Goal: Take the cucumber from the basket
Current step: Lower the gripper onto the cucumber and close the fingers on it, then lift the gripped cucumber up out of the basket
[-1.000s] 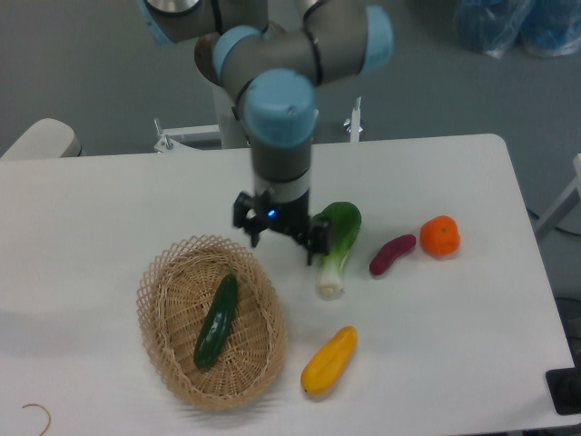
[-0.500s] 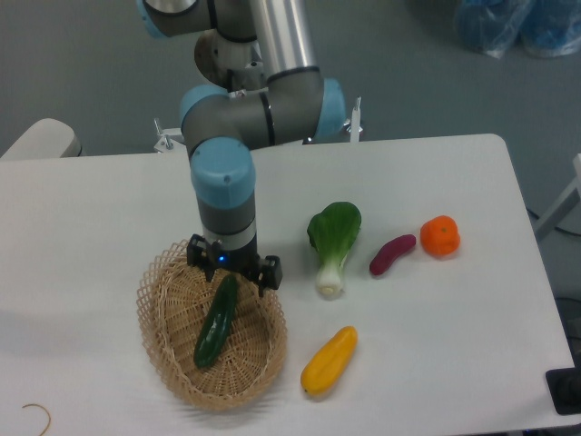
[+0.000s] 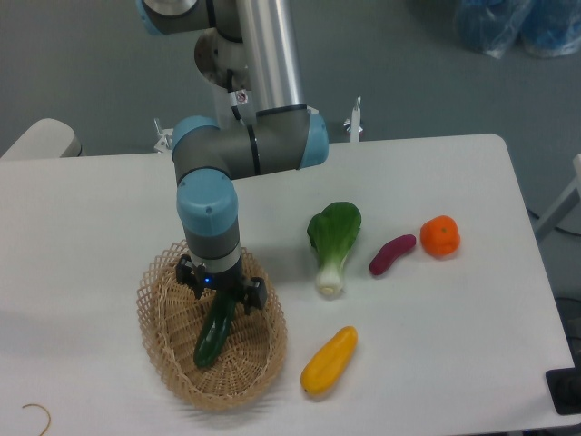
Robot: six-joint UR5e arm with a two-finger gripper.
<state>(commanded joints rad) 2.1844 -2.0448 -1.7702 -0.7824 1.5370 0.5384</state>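
Here the hand [image 3: 221, 295] sits right over the cucumber's [image 3: 212, 338] upper end; the cucumber lies in the basket [image 3: 163, 313] — long axis running down-left from the hand; fingers straddle it, whether spread or pinching I cannot tell.

Single fixed view, high and frontal, over the table [image 3: 109, 209].

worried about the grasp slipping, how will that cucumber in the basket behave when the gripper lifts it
The cucumber looks glossy and smooth, so it may be slippery between the fingers. It appears stiff and should lift as one piece rather than droop. The gripper sits over its upper end, not its middle, so the long lower part may swing or tilt down toward the basket.
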